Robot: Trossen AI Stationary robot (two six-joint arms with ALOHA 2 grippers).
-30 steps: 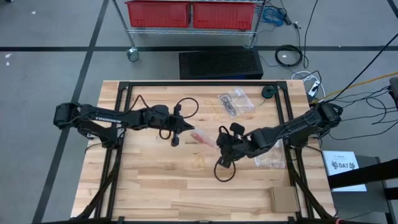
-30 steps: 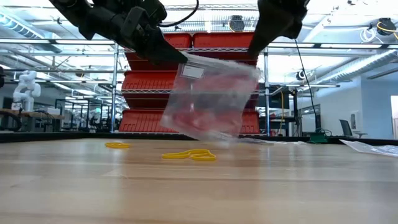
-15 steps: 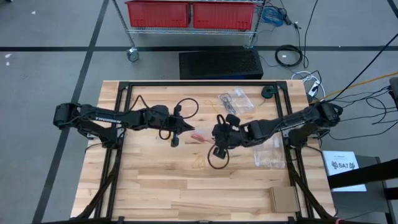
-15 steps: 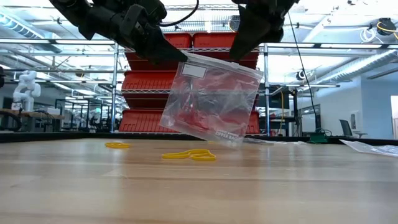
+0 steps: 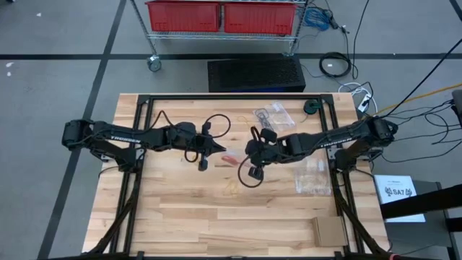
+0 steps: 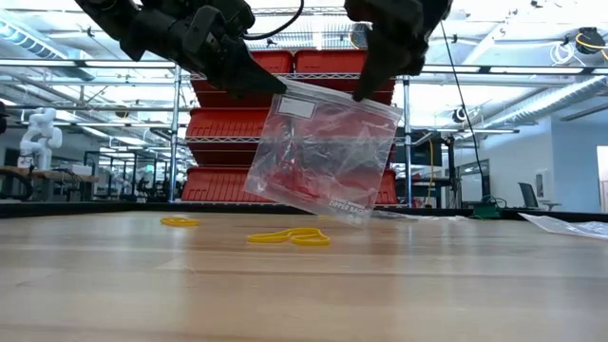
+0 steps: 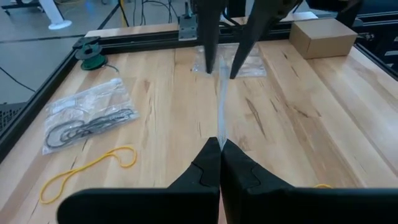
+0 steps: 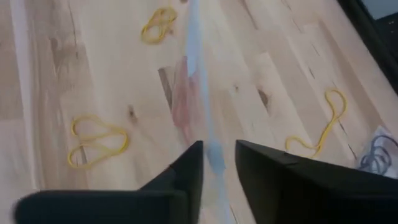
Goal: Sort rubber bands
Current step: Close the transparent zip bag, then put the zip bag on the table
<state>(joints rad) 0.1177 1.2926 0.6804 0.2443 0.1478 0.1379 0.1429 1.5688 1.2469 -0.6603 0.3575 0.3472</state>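
I am looking down on a light wooden surface with red bins on a rack behind it. In the high view, the left end effector and right end effector are meeting at mid-surface over a clear bag.

In the low view, the bag is hanging above the surface, red rubber bands inside it, yellow rubber bands lying below.

In the left wrist view, the left end effector is pinching the bag's edge, fingers pressed together.

In the right wrist view, the right end effector is straddling the bag's opposite edge, fingers slightly parted; I cannot tell whether they are gripping.
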